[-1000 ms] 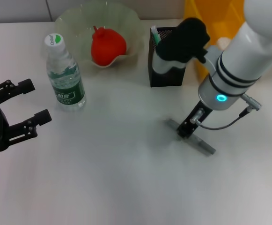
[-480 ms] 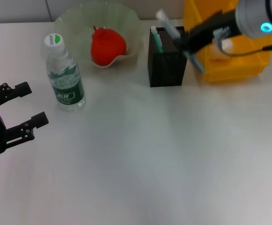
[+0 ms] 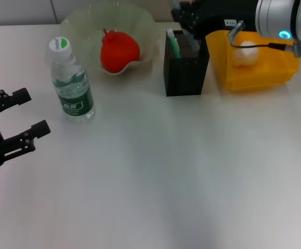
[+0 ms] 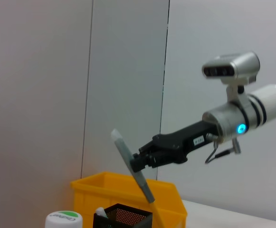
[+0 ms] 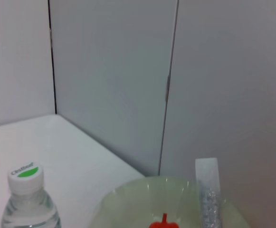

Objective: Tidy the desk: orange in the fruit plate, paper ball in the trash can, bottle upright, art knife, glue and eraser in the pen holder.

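Observation:
My right gripper [image 3: 184, 16] hovers over the black mesh pen holder [image 3: 185, 65], shut on the grey art knife [image 4: 132, 166], which hangs tilted just above the holder's mouth [image 4: 123, 214]. The knife's tip [image 5: 206, 190] also shows in the right wrist view. A green and white stick [image 3: 172, 43] stands inside the holder; I cannot tell whether it is the glue, and the eraser is out of view. The orange [image 3: 119, 51] lies in the pale green fruit plate [image 3: 83, 23]. The bottle [image 3: 71, 83] stands upright. The paper ball [image 3: 245, 54] rests in the yellow trash can [image 3: 259, 78]. My left gripper [image 3: 13, 122] waits open at the left.
The plate, pen holder and trash can line the back edge of the white table [image 3: 155, 176]. A grey wall rises right behind them.
My right gripper lifted the art knife off the table and carried it back and up to above the pen holder. The left gripper drifted slightly left.

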